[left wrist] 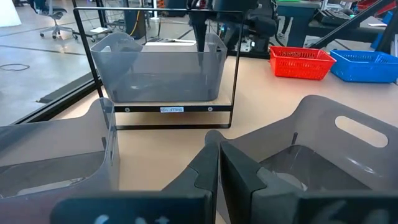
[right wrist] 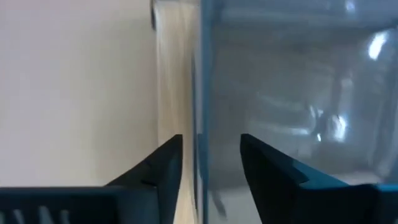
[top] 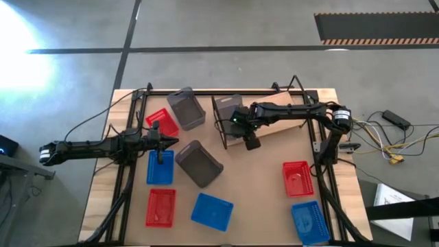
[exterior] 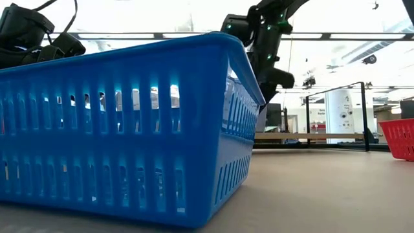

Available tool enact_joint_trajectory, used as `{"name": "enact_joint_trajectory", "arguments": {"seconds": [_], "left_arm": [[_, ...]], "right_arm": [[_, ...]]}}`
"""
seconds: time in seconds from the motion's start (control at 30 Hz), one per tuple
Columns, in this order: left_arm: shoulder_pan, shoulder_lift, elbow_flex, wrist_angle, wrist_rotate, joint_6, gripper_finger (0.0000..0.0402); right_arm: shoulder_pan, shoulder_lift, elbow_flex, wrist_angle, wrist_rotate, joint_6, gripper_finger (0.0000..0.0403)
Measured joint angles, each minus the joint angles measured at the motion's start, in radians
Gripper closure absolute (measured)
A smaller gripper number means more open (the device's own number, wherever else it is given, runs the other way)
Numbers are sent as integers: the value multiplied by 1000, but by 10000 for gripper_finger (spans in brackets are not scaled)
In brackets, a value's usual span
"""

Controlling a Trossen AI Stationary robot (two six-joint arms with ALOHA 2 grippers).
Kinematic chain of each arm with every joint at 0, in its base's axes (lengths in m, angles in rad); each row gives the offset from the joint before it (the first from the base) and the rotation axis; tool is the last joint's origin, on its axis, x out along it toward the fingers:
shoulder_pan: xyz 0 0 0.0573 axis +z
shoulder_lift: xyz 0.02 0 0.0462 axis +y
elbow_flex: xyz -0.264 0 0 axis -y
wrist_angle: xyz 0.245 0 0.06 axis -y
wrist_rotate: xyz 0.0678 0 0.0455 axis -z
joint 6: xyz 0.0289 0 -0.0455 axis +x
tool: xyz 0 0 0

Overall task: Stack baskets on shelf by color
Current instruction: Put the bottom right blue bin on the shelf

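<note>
A grey basket (top: 228,108) stands on the left end of the shelf (top: 278,129), inside its black wire frame (left wrist: 235,74). My right gripper (right wrist: 211,140) is open over this basket's near wall (right wrist: 199,93). One finger stands outside the wall and one inside, with a gap on each side. My left gripper (left wrist: 217,171) is shut and empty. It hovers at mid-left (top: 162,145) between two other grey baskets, one toward the far edge (top: 186,108) and one toward the middle (top: 199,163).
Red baskets lie at far left (top: 162,121), near left (top: 160,207) and right (top: 298,178). Blue baskets lie under my left gripper (top: 160,167), at the near middle (top: 211,211) and at the near right (top: 310,221). Bare tabletop shows at the centre right (top: 257,171).
</note>
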Motion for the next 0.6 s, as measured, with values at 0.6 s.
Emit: {"name": "enact_joint_trajectory", "arguments": {"seconds": [0.6], "left_arm": [[0, 0, 0, 0, 0, 0, 402]], "right_arm": [[301, -411, -120, -244, 1, 672, 265]]}}
